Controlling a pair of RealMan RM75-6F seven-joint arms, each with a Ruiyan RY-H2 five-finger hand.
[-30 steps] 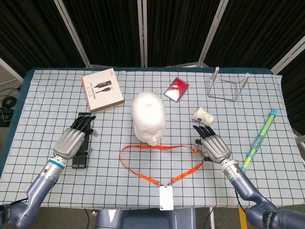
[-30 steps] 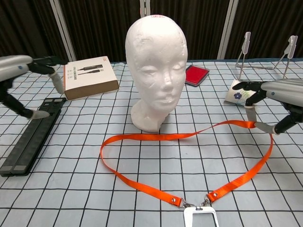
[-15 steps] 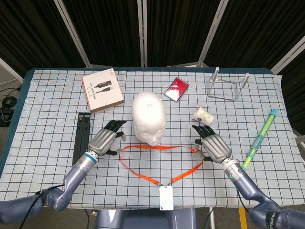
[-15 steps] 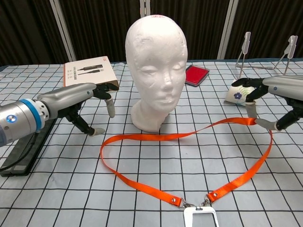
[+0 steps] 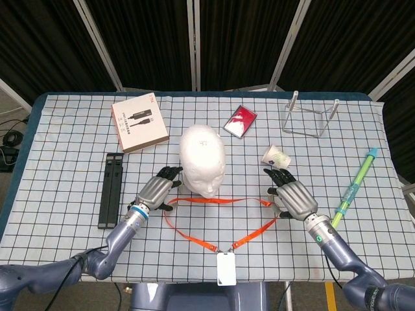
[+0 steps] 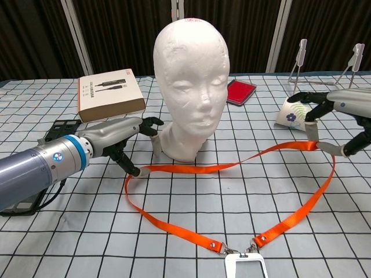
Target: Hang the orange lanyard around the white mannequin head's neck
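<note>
the white mannequin head [image 6: 190, 75] stands upright mid-table, and the orange lanyard [image 6: 232, 168] lies flat on the cloth in front of its neck, badge end toward the robot. the right hand [image 6: 339, 124] pinches the strap's right bend just off the table. the left hand [image 6: 124, 139] touches the strap's left bend, fingers apart, not plainly gripping. best to secure that left pinch first, then lift both sides evenly, spreading the loop wide enough to clear the crown.
</note>
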